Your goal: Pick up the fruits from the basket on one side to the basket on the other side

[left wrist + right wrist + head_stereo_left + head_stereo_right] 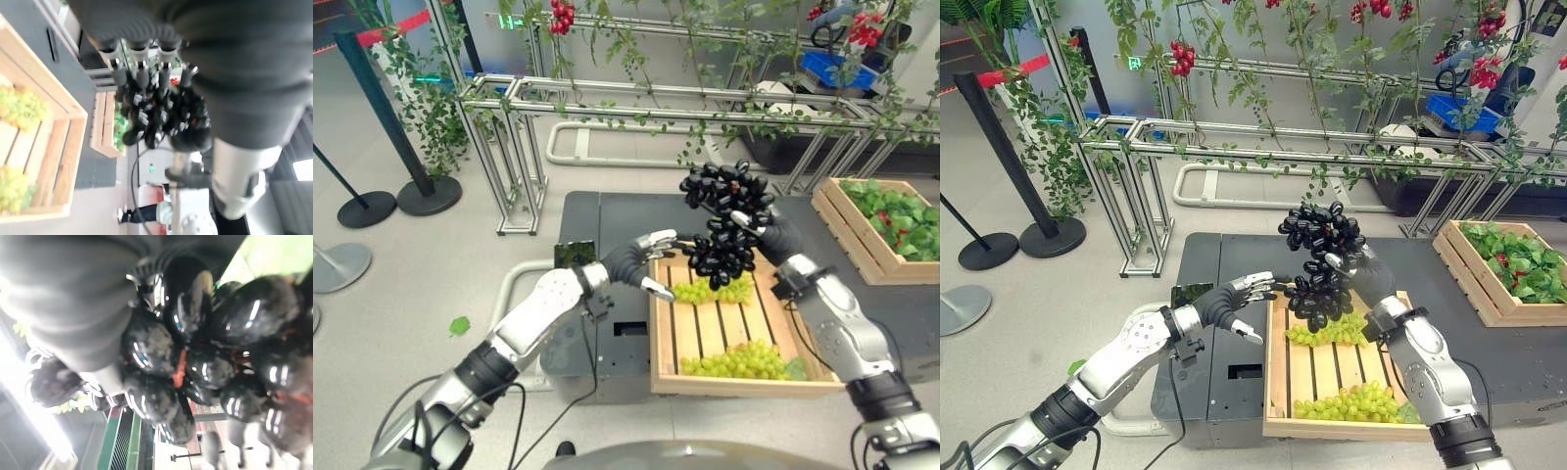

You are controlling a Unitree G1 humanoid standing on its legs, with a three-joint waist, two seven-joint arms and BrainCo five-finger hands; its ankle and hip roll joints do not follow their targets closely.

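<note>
Pale grey flooring is stretching out around a dark grey low platform (pixel 607 211), with black stanchion posts (pixel 382 117) standing at my far left and a silver metal trellis frame hung with green vines (pixel 607 103) running behind it. My left hand (pixel 651 262) is reaching in over the far-left corner of a slatted light wooden crate (pixel 658 333), its fingers lying straight and loose, closing on nothing. Two bunches of green grapes (pixel 742 360) are lying in that crate, one far, one near. Above its far end I am lifting a large bunch of glossy black grapes (pixel 722 223), my right hand (pixel 773 233) curling round it from the right. Farther right, a second wooden crate filled with green leaves (pixel 891 220) is sitting on the platform.
</note>
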